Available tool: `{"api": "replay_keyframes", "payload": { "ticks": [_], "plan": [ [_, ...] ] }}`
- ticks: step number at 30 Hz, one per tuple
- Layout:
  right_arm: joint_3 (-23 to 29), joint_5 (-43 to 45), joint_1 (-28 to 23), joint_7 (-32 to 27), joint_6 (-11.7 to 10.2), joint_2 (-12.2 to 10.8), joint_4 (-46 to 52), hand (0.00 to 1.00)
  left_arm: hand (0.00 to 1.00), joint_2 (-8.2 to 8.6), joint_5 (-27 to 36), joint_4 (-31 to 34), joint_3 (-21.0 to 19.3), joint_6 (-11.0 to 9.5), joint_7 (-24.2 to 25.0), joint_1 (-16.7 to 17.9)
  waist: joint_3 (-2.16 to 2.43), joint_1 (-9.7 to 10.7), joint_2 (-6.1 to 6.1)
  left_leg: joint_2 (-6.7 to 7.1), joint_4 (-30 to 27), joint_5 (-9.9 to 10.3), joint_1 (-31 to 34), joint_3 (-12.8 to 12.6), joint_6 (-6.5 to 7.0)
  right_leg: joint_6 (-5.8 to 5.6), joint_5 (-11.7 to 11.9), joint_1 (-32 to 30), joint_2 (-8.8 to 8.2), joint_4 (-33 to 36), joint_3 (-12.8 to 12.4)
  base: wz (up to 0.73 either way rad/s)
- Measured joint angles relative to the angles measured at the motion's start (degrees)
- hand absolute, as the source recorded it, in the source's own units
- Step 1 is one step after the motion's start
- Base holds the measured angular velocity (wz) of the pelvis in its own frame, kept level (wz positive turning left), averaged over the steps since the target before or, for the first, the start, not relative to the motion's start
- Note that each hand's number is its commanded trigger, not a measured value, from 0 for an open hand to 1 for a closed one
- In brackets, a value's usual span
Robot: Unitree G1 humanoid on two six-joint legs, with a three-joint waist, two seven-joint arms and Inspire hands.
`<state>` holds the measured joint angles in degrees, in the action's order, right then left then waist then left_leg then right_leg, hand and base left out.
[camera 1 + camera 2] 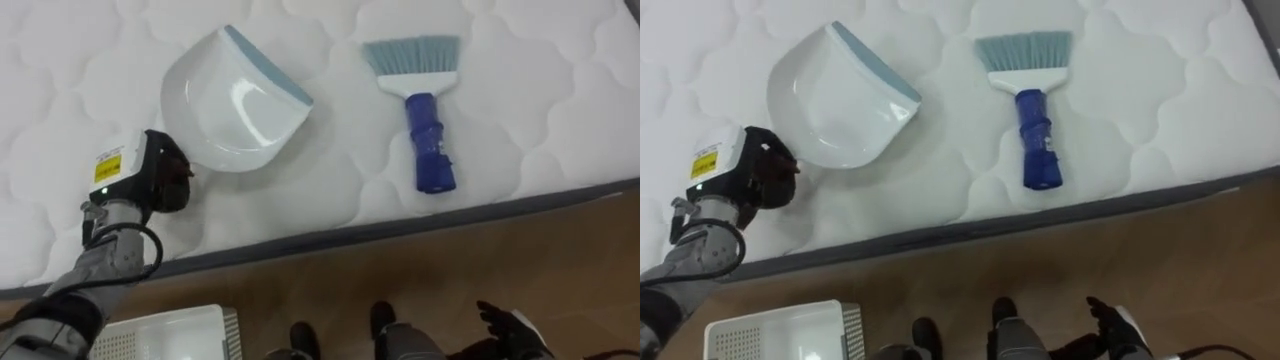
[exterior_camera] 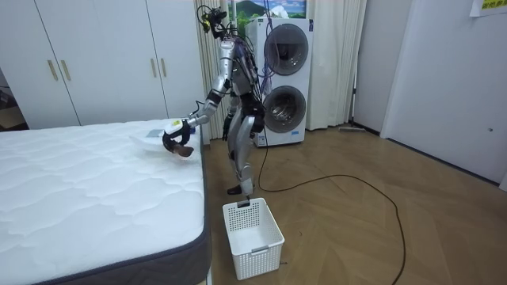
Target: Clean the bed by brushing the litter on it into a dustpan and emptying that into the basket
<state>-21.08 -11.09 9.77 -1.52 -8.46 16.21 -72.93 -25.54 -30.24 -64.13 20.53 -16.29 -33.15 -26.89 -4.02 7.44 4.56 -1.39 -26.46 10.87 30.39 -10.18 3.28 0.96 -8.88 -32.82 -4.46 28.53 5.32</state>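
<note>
Left hand (image 1: 150,172) held out over white quilted mattress (image 1: 530,110), just beside white plastic dustpan (image 1: 235,105); grip cannot be told | right hand (image 1: 512,330) hung low, fingers loosely extended

From the head camera, the left hand (image 1: 155,170) shows its back beside the dustpan (image 1: 235,100) and hides whatever lies beneath it, so it cannot be told whether it grips the pan. The right hand (image 1: 512,328), loosely spread, is cut off by the lower edge, as is the white basket (image 1: 225,335). In the room view the dustpan is small and half hidden behind the left hand, and the bed (image 2: 79,190) runs off the left edge.
</note>
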Motion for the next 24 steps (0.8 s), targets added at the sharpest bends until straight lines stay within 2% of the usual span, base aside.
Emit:
{"api": "replay_keyframes", "payload": {
  "ticks": [8,15,16,18,19,21,24],
  "plan": [
    [1.07,-1.94,0.35,0.98,-0.29,0.20,-0.51,0.00,1.00,-0.46,0.92,0.00,0.10,-0.33,0.45,4.10,0.02,-0.32,-0.01,0.37,0.79,-0.10,0.02,-0.16,0.13,-0.18,0.00,-0.49,-0.29,0.13,-0.11,0.00],
    [4.65,-5.50,1.58,0.25,-1.23,0.23,-0.41,0.00,1.00,-0.43,1.47,0.02,0.18,-1.50,2.13,4.66,0.21,-1.51,-0.27,0.29,0.82,-0.09,0.05,-1.17,0.14,-0.19,-0.01,-1.20,-0.22,0.55,-0.52,-0.05],
    [5.59,-5.83,1.93,-0.34,-1.76,0.24,-0.37,0.00,1.00,-0.53,1.44,0.00,0.18,-1.82,2.12,5.19,0.32,-1.34,-0.26,0.33,0.82,-0.09,0.05,-1.01,0.13,-0.19,-0.01,-1.18,-0.26,0.58,-0.51,0.00],
    [7.61,-7.26,2.12,-1.64,-2.07,0.31,0.50,0.00,1.00,-0.71,1.38,-0.02,0.22,-2.06,2.11,6.41,0.88,-1.17,-0.51,0.33,0.82,-0.09,0.06,-1.16,0.14,-0.19,-0.01,-1.15,-0.29,0.52,-0.51,0.00],
    [8.42,-7.61,2.05,-1.86,-2.08,0.32,0.83,0.00,1.00,-0.87,1.40,-0.01,0.18,-2.26,2.06,6.75,1.02,-1.18,-0.65,0.34,0.82,-0.09,0.04,-1.17,0.13,-0.19,-0.01,-1.14,-0.31,0.54,-0.49,0.00],
    [10.27,-9.55,2.11,-3.42,-2.13,0.90,2.19,0.00,1.00,-1.73,1.25,-0.02,0.10,-2.54,1.14,7.93,1.44,-1.23,-1.26,0.39,0.75,-0.09,-0.04,-0.99,0.14,-0.19,-0.01,-1.12,-0.42,0.51,-0.44,0.00],
    [11.84,-10.65,2.05,-5.71,-2.25,1.95,3.39,0.00,1.00,-2.19,1.21,-0.02,0.05,-2.56,0.18,9.29,1.71,-1.30,-1.74,0.36,0.53,-0.11,-0.21,-0.76,0.17,-0.23,-0.04,-0.49,-0.17,-0.02,-0.21,0.00]
  ]
}}
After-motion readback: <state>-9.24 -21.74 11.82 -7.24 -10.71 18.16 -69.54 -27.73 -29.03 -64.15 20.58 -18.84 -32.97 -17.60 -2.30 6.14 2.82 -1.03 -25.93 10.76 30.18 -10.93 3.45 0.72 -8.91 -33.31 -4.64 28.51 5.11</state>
